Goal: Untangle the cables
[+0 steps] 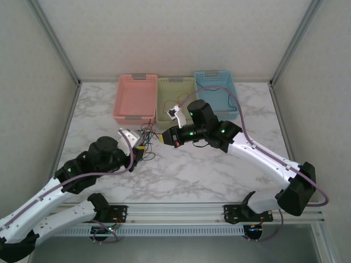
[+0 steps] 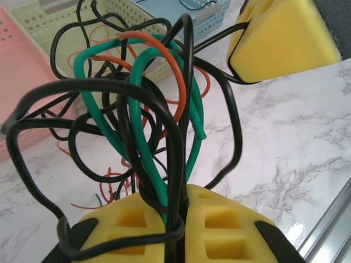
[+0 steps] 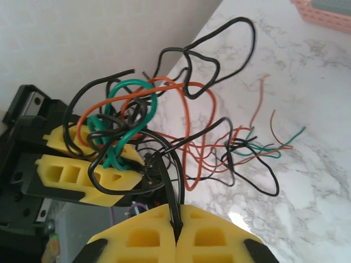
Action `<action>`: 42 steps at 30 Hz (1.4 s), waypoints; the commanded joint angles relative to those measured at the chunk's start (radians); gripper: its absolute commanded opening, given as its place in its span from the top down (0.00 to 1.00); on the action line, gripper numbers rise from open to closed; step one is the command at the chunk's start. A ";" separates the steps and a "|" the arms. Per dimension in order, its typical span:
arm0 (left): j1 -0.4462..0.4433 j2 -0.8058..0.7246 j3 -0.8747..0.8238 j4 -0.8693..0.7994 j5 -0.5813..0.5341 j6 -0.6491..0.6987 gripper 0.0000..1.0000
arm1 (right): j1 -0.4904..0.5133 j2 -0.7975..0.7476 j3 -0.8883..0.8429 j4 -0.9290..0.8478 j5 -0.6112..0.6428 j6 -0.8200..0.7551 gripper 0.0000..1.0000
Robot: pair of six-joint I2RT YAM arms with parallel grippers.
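Note:
The cables (image 1: pixel 147 137) form one tangle of thin black, green and red wires, held well above the marble table between both grippers. My left gripper (image 1: pixel 140 150) is shut on a bundle of black and green cables (image 2: pixel 143 131), which rise in loops from its yellow fingers (image 2: pixel 230 230). Close to the right of it, my right gripper (image 1: pixel 159 138) is shut on a single black cable (image 3: pixel 167 170) that runs back into the knot. Loose red, green and black ends (image 3: pixel 247 150) trail on the table. The left gripper's yellow fingers (image 3: pixel 77 172) show in the right wrist view.
Three baskets stand in a row at the back: pink (image 1: pixel 135 97), pale green (image 1: pixel 175 94) and blue (image 1: pixel 215 87). White walls close in the table on three sides. A metal rail (image 1: pixel 175 211) runs along the near edge.

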 commanded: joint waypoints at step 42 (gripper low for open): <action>0.007 -0.161 -0.020 0.008 -0.358 -0.036 1.00 | -0.307 -0.337 -0.103 -0.274 0.692 -0.199 1.00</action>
